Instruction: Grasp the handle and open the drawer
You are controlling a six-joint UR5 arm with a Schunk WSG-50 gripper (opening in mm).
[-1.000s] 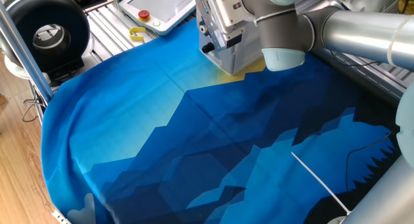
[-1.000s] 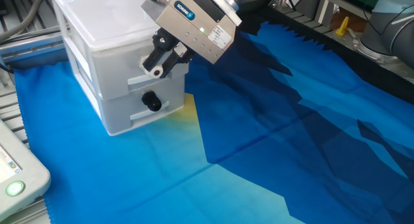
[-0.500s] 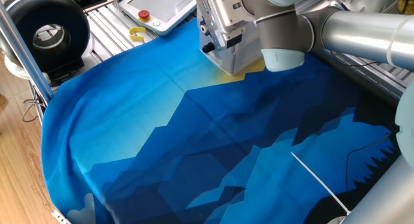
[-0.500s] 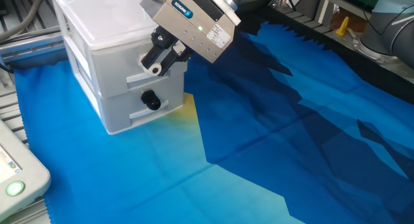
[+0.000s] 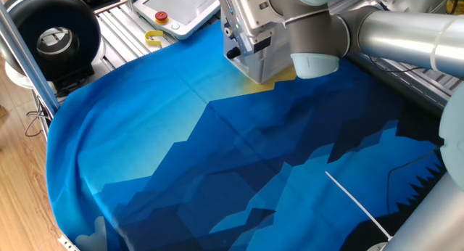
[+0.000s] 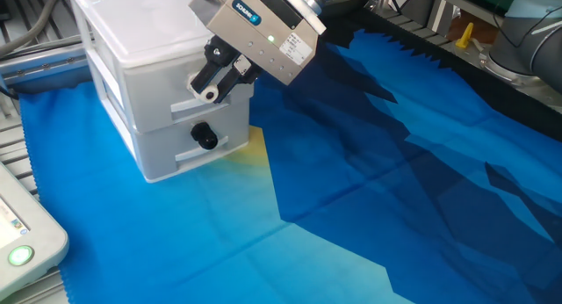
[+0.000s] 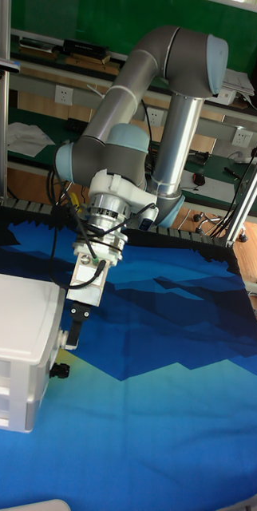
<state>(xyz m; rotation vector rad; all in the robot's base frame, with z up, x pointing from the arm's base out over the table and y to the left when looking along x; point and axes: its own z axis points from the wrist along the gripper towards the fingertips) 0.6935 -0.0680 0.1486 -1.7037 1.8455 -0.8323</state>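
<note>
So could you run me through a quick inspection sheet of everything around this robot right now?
Surface: blue patterned cloth covering the table.
Job's things: pale drawer unit looks shut; one black knob on its lower front is untouched.
Clutter: small yellow item beside the cloth.
Gripper: gripper at the upper drawer front, above the visible knob; fingers close together, grip unclear.
Cables: white line across the cloth.
Surroundings: white pendant with red button; black reel.

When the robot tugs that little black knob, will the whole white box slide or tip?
The drawer looks like thin, light plastic resting on smooth cloth, so it would probably slide forward. Tipping seems less likely: it is squat, and the handle sits low. The gripper hangs above the handle.
</note>
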